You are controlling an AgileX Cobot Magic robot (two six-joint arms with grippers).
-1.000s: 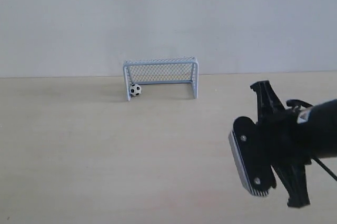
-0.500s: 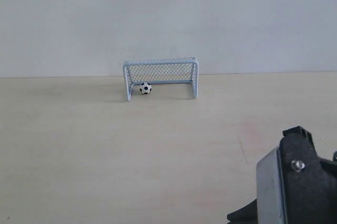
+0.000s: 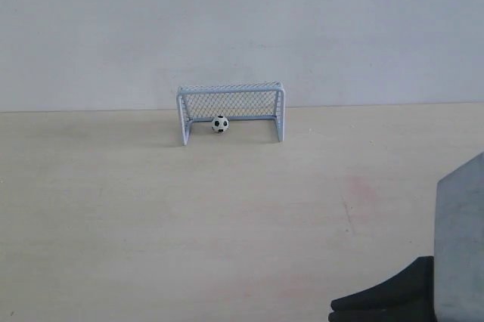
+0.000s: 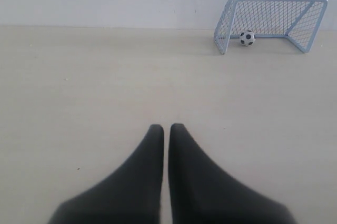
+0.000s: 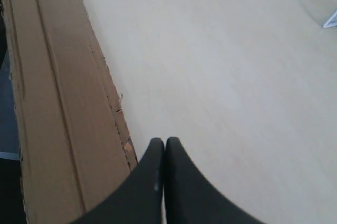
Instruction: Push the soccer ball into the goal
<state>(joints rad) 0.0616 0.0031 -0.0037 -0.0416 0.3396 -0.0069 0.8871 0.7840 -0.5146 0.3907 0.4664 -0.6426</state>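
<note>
The left gripper (image 4: 166,129) has smooth, matte black jaws that taper to rounded tips. They are closed to a hairline slit with nothing between them, above bare tabletop (image 4: 79,87). The right gripper (image 5: 164,142) looks the same: its black jaws are pressed together and empty, beside a brown strip (image 5: 52,103) with a rough, frayed edge that looks like cardboard.

The tabletop is pale, matte and wood-toned, and it meets a plain white wall (image 3: 242,20). Against that wall stands the goal (image 3: 231,90), a box of thin pale blue-white tubing covered in diamond mesh netting. The soccer ball (image 3: 220,124), a tiny white sphere with black patches, sits inside the goal mouth on the tabletop, left of centre and well apart from both grippers.

A second ago the ball lay by the left post; it has since rolled rightward under the net. In the exterior view, the right gripper has moved to the lower right corner.
</note>
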